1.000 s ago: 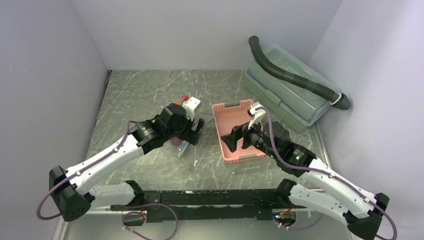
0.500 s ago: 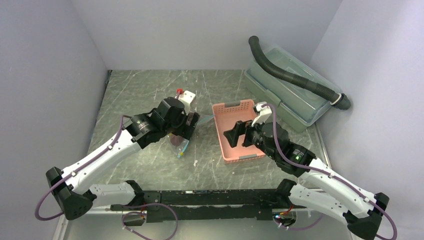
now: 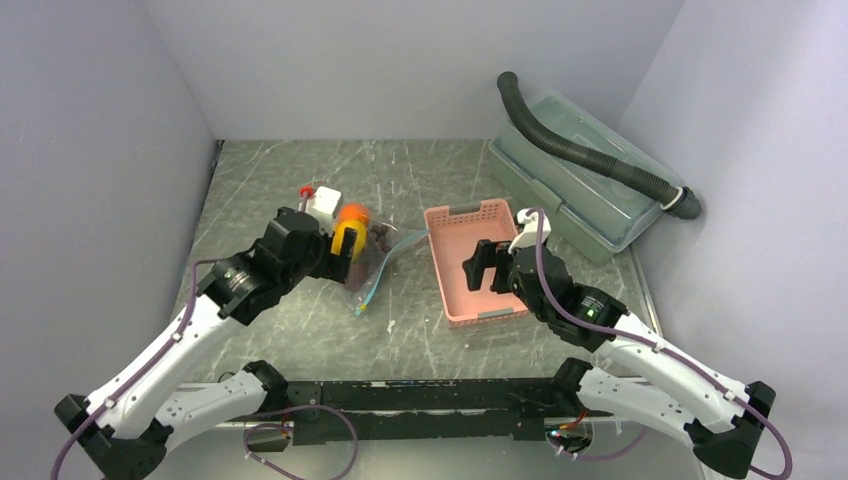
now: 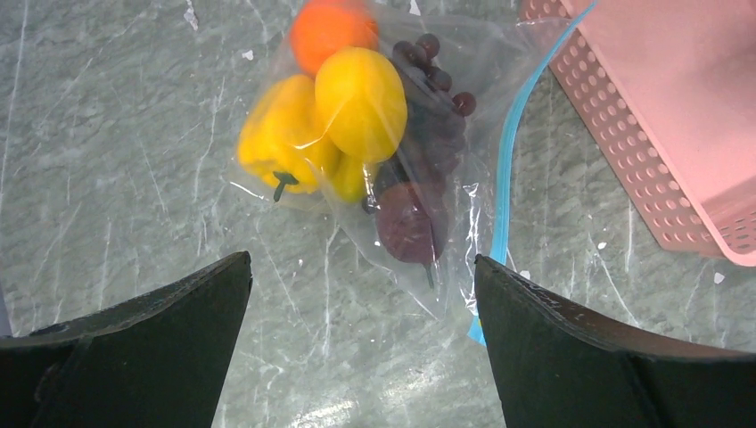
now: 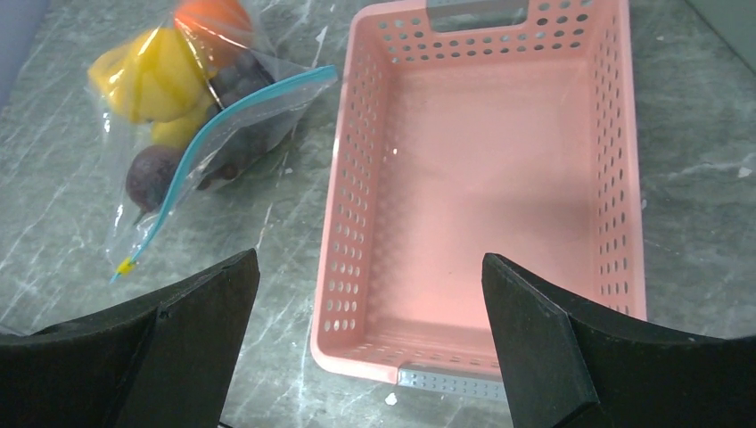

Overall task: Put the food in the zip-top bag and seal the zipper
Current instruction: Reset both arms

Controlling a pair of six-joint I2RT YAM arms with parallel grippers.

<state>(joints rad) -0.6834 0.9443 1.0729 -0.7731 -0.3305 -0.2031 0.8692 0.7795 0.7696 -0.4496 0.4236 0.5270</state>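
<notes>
The clear zip-top bag point(image 4: 446, 259) lies flat on the marble table with the food inside. I can see an orange point(image 4: 330, 31), a yellow bell pepper point(image 4: 281, 138), a yellow fruit point(image 4: 361, 102), dark grapes point(image 4: 437, 125) and a reddish-brown fruit point(image 4: 406, 223). The blue-teal zipper point(image 4: 505, 178) runs as one strip along the bag's right side, with a small tab point(image 5: 125, 265) at its near end. My left gripper point(image 4: 363, 267) hovers open just short of the bag point(image 3: 375, 265), holding nothing. My right gripper point(image 5: 370, 259) stands open above the pink basket's near wall.
The pink slotted basket point(image 5: 343, 205) is empty and sits right of the bag point(image 5: 192, 116); its rim shows in the top view too point(image 3: 437, 262). A clear lidded box point(image 3: 575, 195) with a black corrugated hose point(image 3: 590, 155) on it stands at the back right. Grey walls close in on three sides.
My left arm has pulled back to the left and away from the bag, uncovering the food in it. My right gripper has drawn back a little over the basket.
</notes>
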